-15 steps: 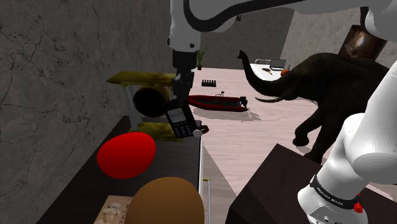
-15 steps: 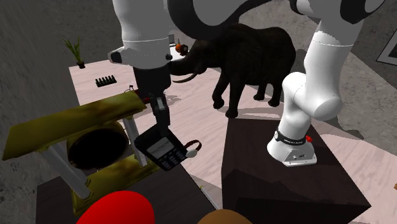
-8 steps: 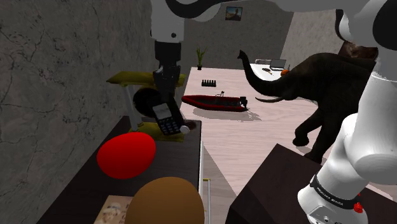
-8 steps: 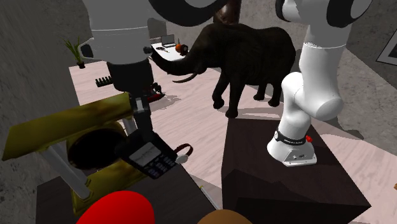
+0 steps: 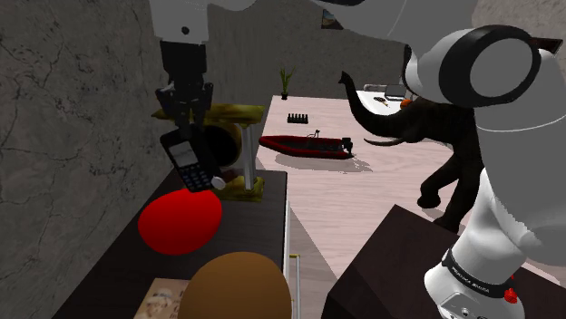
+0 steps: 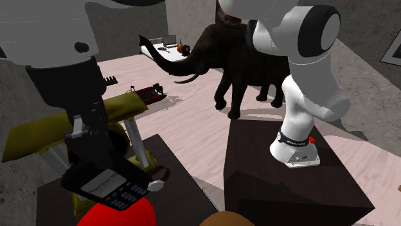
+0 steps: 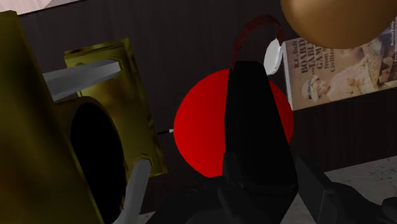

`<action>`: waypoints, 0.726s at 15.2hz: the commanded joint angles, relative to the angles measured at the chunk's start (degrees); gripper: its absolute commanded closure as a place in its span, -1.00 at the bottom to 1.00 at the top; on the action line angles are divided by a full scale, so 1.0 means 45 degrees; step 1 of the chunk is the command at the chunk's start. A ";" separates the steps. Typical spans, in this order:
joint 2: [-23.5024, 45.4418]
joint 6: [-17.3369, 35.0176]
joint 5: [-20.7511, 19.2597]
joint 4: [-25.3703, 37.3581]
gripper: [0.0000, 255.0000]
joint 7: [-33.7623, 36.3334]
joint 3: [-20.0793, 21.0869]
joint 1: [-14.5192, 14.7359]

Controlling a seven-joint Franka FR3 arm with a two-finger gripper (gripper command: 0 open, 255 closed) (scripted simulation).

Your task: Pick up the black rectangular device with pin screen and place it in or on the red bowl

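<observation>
While the all-black two-finger gripper (image 5: 187, 123) is clamped on the upper end of the black rectangular device with a small screen and keypad (image 5: 188, 161), you can see that device hanging tilted in the air above the glossy red round bowl (image 5: 180, 222), keypad facing the shoulder camera. From the wrist camera the device runs out from between the fingers straight across the bowl's red disc. A small white round piece on a red cord (image 7: 272, 54) dangles from the device's lower end, just above the bowl. In the second exterior view the device's lower edge overlaps the bowl's rim; it looks clear of it, though you cannot be sure from that angle. The bowl itself rests on the dark bench (image 5: 263, 237). Just behind the bowl stands a yellow-green frame with white legs and a dark round opening (image 5: 231, 113). Near the bowl's front side sits a brown domed object (image 5: 238, 285), beside a book with a printed cover (image 7: 331, 70). Well beyond the bowl, on the pale floor, stands a dark elephant figure (image 6: 238, 70).
</observation>
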 commanded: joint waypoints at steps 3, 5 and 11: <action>0.1624 -0.0890 -0.0410 0.2545 1.00 0.0343 -0.0093 0.0766; 0.1236 -0.0256 -0.0321 0.1511 1.00 0.0326 -0.0058 0.0580; 0.0560 0.1248 -0.0155 -0.0687 1.00 0.0259 -0.0013 0.0232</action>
